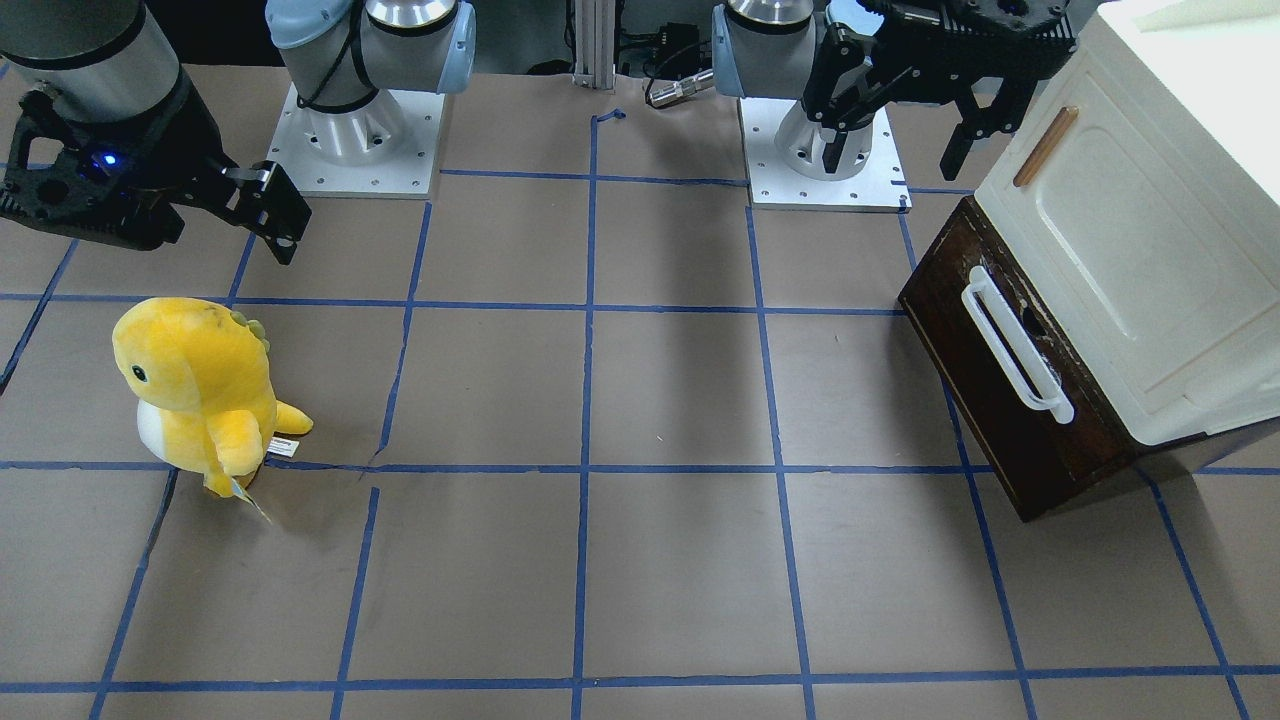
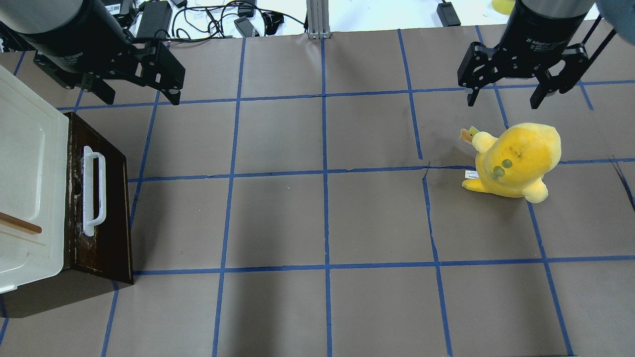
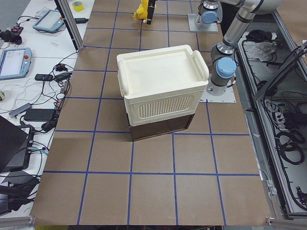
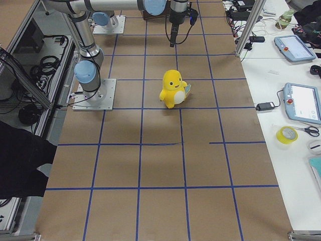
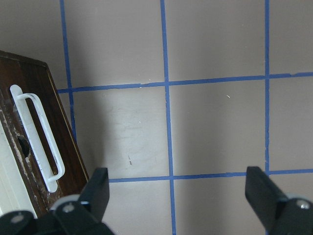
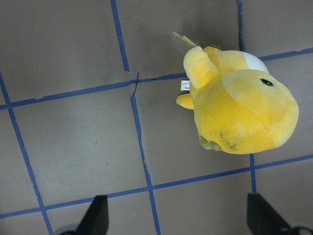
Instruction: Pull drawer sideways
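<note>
The drawer (image 1: 1010,400) has a dark-brown worn front with a long white bar handle (image 1: 1015,345) and sits under a cream-white cabinet (image 1: 1150,250). No pale sides or inner floor show. It also shows in the overhead view (image 2: 114,198) and the left wrist view (image 5: 36,93). My left gripper (image 2: 141,96) is open and empty, hovering above the table beyond the drawer's far corner, apart from it; its fingers (image 5: 95,188) frame bare table. My right gripper (image 2: 502,101) is open and empty, above a yellow plush toy (image 2: 516,161).
The cabinet door has a small wooden handle (image 1: 1045,145). The plush toy (image 1: 195,390) stands upright on the far side of the table from the drawer. Blue tape lines grid the brown table (image 1: 680,400). The arm bases (image 1: 355,130) stand at the robot's edge.
</note>
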Controlling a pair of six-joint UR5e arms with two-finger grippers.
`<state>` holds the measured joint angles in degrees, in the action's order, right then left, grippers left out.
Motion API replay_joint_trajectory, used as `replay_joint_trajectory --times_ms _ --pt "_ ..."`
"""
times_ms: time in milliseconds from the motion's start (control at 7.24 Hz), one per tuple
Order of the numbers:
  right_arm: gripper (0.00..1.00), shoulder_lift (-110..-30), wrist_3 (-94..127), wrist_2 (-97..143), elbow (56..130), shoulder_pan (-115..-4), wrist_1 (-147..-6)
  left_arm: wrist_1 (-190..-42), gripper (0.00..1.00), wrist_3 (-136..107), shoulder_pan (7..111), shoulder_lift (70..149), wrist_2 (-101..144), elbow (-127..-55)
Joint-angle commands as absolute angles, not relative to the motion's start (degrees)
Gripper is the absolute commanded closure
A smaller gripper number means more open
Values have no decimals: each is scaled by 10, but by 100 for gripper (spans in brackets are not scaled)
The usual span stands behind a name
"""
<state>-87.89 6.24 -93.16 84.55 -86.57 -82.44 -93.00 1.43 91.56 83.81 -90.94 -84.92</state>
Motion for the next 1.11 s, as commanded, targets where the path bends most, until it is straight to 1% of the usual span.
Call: replay_joint_trajectory --times_ms 0,415,691,829,967 --pt "0 -879 62 -932 846 -866 -824 -930 0 12 913 839 -914 -853" --pt "0 -879 62 -932 846 -866 -824 -927 0 -3 918 847 -923 -851" --pt "0 -879 62 -932 846 -866 -824 -912 0 -94 922 871 -939 -868" --pt "0 -879 62 -932 846 -866 -824 -911 0 -120 932 880 -949 -878" --pt "0 -879 62 -932 846 -866 -824 -893 0 -193 973 899 -987 -889"
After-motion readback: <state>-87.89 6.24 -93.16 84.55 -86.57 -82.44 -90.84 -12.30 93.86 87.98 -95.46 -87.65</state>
